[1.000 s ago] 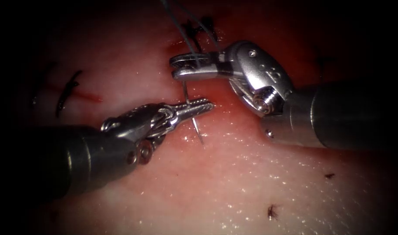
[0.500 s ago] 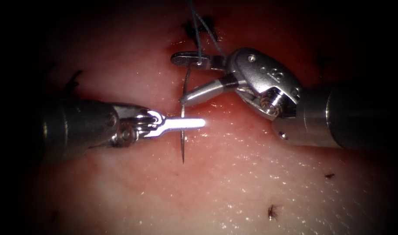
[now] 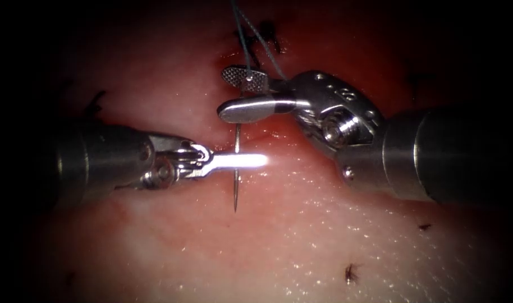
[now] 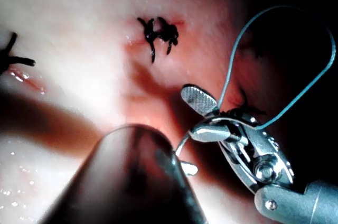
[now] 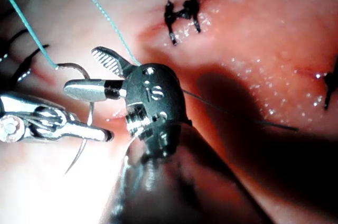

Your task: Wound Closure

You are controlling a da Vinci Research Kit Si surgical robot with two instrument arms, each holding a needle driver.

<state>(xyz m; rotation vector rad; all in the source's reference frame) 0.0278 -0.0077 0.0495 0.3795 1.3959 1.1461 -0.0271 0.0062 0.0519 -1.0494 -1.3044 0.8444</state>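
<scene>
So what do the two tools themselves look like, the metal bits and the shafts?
Both are bare silver metal. The right arm's tool has two rounded, paddle-like jaws, one face cross-hatched, on a bulky wrist with round screw heads and stamped characters that I cannot read, ending a thick dark grey shaft. The left arm's tool is slimmer, with fine wire cables at its wrist and a similar dark shaft.

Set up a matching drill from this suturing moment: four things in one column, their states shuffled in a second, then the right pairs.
Things
1. left tool
2. right tool
3. needle
4. thread

States
A. jaws open, holding nothing
B. runs up from the needle's blunt end
C. jaws shut on the needle
D. gripped along its body, sharp tip free above the tissue

Pairs: 1-C, 2-A, 3-D, 4-B
</scene>
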